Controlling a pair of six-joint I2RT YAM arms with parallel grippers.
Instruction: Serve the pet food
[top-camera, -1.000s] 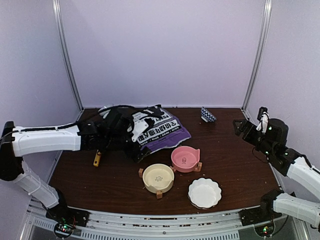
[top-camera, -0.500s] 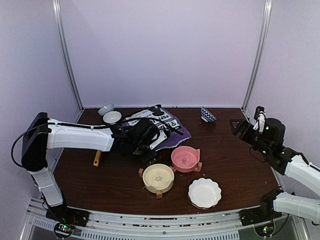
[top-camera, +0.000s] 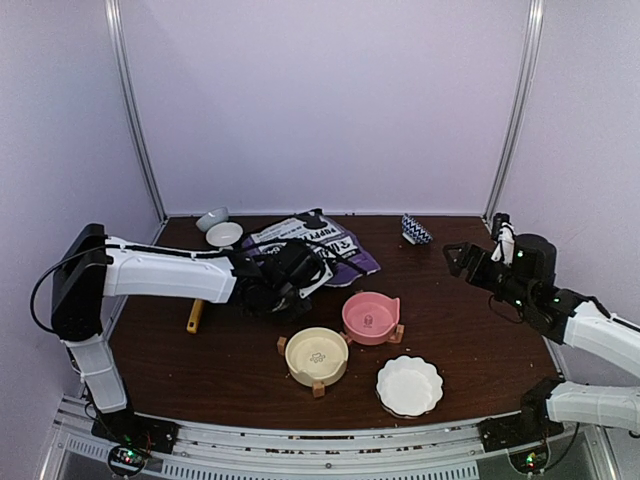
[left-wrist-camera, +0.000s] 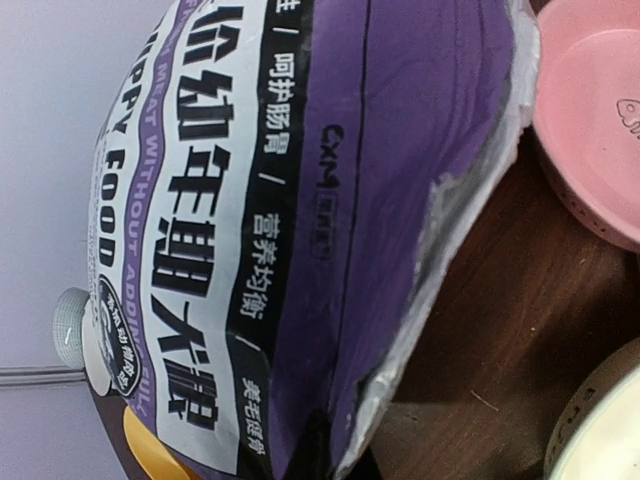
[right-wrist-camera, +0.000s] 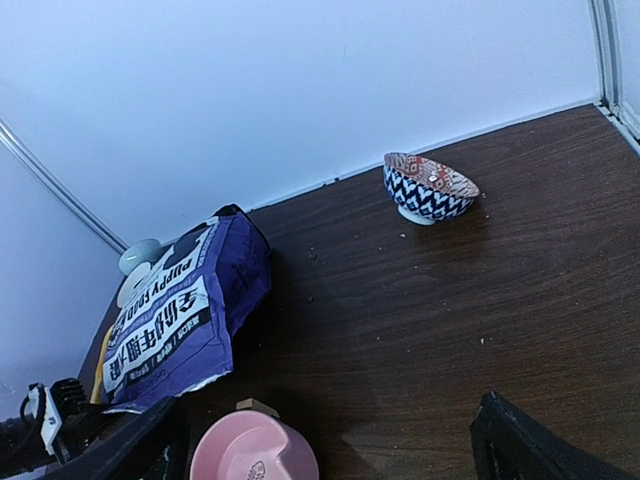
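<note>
My left gripper is clenched at the near, torn edge of the purple bag; can't tell if it pinches that edge. My right gripper is spread wide, holding nothing, above the tabletop's right side. The bag lies mid-back, with the pink bowl just beside it. The pet food is hidden in every view.

You are looking into a robot test booth, a kind of lab. Plain pale purple walls close in the dark wooden desk on three sides. Shiny metal poles stand in the back corners. A metal rail with wires and little lights runs along the near edge, and the left arm and the right arm are bolted there.
</note>
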